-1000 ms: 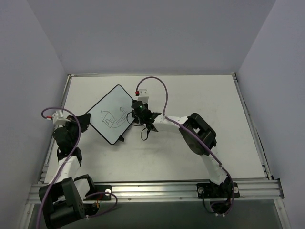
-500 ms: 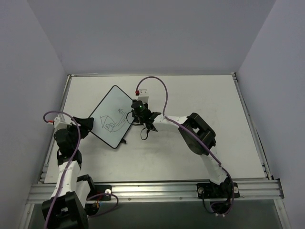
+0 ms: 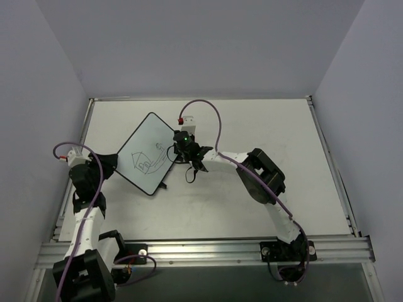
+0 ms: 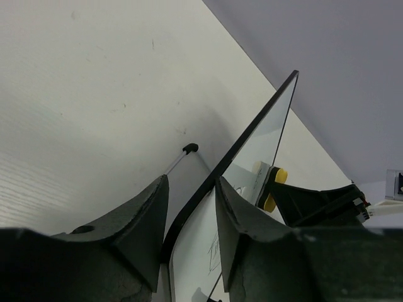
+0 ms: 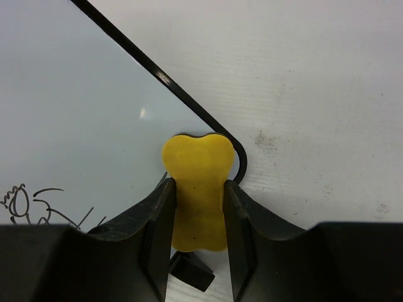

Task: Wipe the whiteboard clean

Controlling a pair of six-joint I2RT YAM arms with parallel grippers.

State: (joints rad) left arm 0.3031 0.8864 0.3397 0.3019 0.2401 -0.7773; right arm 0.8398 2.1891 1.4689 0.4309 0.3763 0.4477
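1. The whiteboard (image 3: 141, 141) lies at 9 o'clock of the table (image 3: 264, 126) in the top view. It is turned like a diamond, with its corners at 12, 3, 6 and 9 o'clock.
2. A thin black line drawing (image 3: 146, 161) of a small house sits just toward 6 o'clock of the board's middle. The rest of the white face has a small stick figure and long curved lines.
3. In my left wrist view the board (image 4: 264, 145) is seen edge-on and tilted. 1 black foot (image 4: 190, 148) shows behind it, over the table.
4. My right gripper (image 3: 182, 146) is at the board's 3 o'clock corner. Its fingers are pressed onto a small yellow eraser (image 5: 197, 165).
5. In the right wrist view the right gripper (image 5: 198, 184) pinches the eraser's lower half. The eraser's rounded head lies over the board's rounded black corner, and scribbled lines (image 5: 31, 204) show at 8 o'clock of it.
6. The same eraser (image 4: 272, 186) shows in the left wrist view on the far side of the board.
7. My left gripper (image 3: 112, 162) is at the board's 9 o'clock corner. Its 2 fingers (image 4: 145, 220) stand spread astride the black rim, with a clear gap on the left side.
8. A purple cable (image 3: 208, 106) arcs over my right arm at 12 o'clock of the gripper.
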